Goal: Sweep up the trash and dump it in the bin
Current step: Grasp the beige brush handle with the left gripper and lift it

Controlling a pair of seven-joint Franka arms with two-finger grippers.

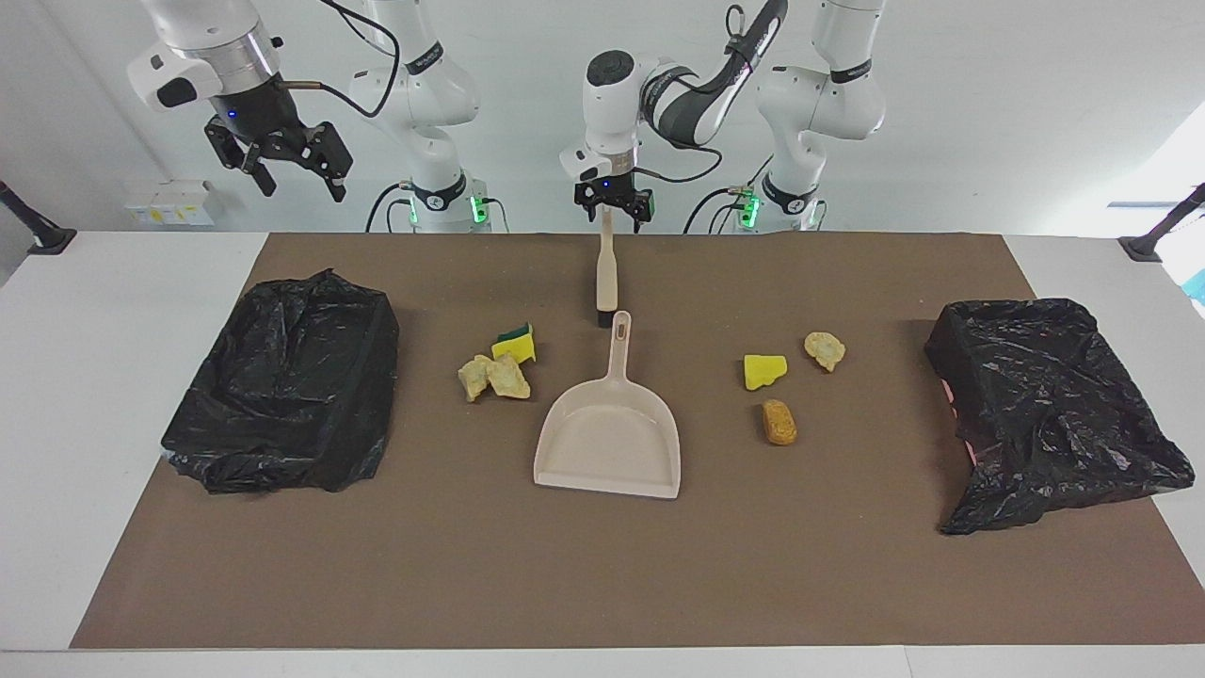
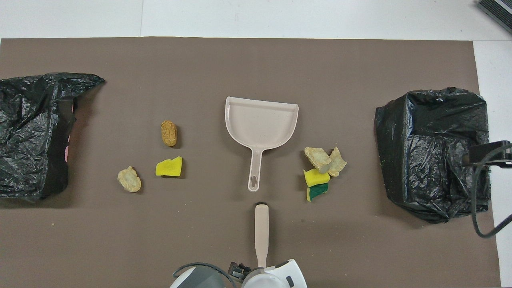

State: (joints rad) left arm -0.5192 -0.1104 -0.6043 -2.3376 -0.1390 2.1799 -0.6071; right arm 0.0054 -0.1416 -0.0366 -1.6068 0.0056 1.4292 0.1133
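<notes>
Where the facing view shows most of both arms, the overhead view catches only the top of the left arm's wrist at its bottom edge and a dark bit of the right arm's hardware over one bin. The left gripper (image 1: 614, 209) hangs over the handle tip of the brush (image 1: 606, 268), its fingers spread to either side of the tip; whether they touch it I cannot tell. From that gripper, the brush runs away from the robots, and the dustpan (image 1: 608, 443) lies just past the bristle end. The trash (image 1: 497, 367) sits in two groups flanking the dustpan handle, well out from the gripper: two beige foam chunks, a yellow sponge piece and a green-backed sponge (image 2: 318, 191) toward the right arm's end, and a yellow sponge (image 2: 169, 167), a beige chunk (image 2: 129, 179) and an orange-brown lump (image 2: 169, 133) toward the left arm's end. The overhead view separates the clustered pieces better. The right gripper (image 1: 292, 174) waits high in the air with fingers apart, holding nothing, above the table edge near the black-bagged bin (image 1: 287, 381). A second bagged bin (image 1: 1050, 410) lies at the left arm's end.
</notes>
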